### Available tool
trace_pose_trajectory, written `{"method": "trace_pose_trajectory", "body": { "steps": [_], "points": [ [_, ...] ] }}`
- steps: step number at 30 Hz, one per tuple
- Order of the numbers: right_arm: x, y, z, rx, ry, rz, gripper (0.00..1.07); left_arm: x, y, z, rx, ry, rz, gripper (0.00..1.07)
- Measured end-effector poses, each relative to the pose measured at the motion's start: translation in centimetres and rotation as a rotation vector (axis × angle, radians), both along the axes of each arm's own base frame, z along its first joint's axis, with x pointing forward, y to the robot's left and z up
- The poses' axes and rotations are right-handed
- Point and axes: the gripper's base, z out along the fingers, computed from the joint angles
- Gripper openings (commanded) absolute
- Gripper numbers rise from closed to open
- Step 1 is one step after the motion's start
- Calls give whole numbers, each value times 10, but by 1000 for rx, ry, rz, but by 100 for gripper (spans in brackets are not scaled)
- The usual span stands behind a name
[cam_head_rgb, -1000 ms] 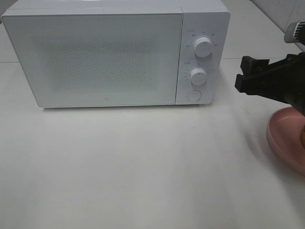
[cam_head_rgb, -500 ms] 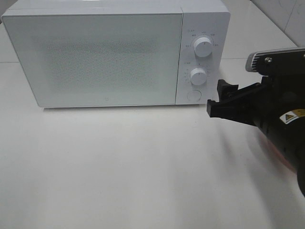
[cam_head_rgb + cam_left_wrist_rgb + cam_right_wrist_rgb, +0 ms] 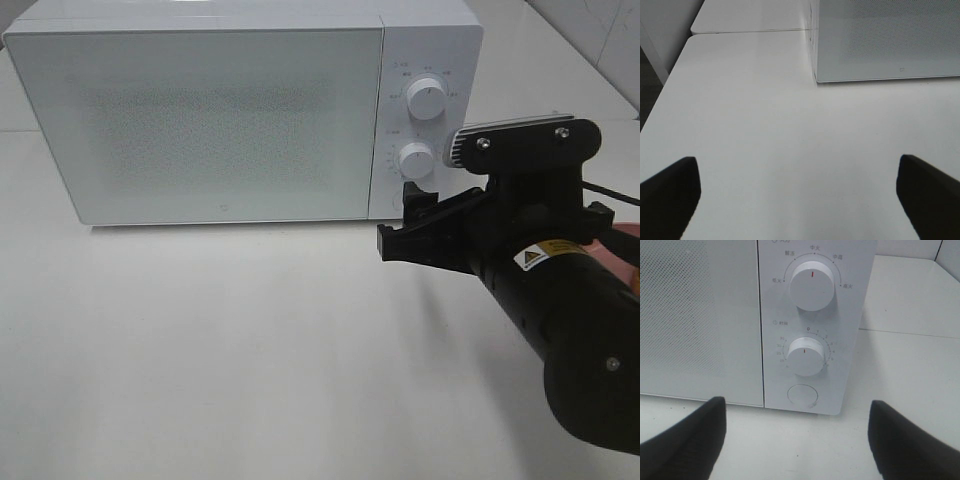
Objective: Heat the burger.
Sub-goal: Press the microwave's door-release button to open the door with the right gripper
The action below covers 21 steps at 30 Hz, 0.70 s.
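The microwave [image 3: 220, 120] sits shut on the white tabletop [image 3: 200, 350]. The right gripper [image 3: 400, 222] hangs just in front of the microwave's control panel, fingers spread wide and empty, level with the round button [image 3: 802, 396] below the lower knob [image 3: 805, 356]. The left gripper [image 3: 796, 165] is well back from the microwave, also spread apart and holding nothing. Only an edge of the burger is visible; the right arm covers all but a sliver of the pink plate [image 3: 630, 250].

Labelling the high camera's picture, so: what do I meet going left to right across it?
Microwave door → control panel with two dials → sliver of pink plate and burger at the right edge. The right pincer overlaps the panel, so I leave it out.
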Motion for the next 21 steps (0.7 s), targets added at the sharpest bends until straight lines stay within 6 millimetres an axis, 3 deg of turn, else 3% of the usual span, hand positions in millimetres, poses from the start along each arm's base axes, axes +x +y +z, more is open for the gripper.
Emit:
{"method": "trace_pose_trajectory", "body": {
  "steps": [10, 14, 17, 19, 21],
  "points": [
    [3, 5, -7, 55, 32, -17, 69, 0, 0, 0, 0, 0, 0, 100],
    [4, 4, -7, 208, 44, -53, 56, 0, 0, 0, 0, 0, 0, 100],
    [4, 4, -7, 250, 48, -62, 53, 0, 0, 0, 0, 0, 0, 100],
    [4, 4, -7, 415, 64, -95, 37, 0, 0, 0, 0, 0, 0, 100],
    [4, 4, -8, 458, 73, -102, 33, 0, 0, 0, 0, 0, 0, 100]
  ]
}}
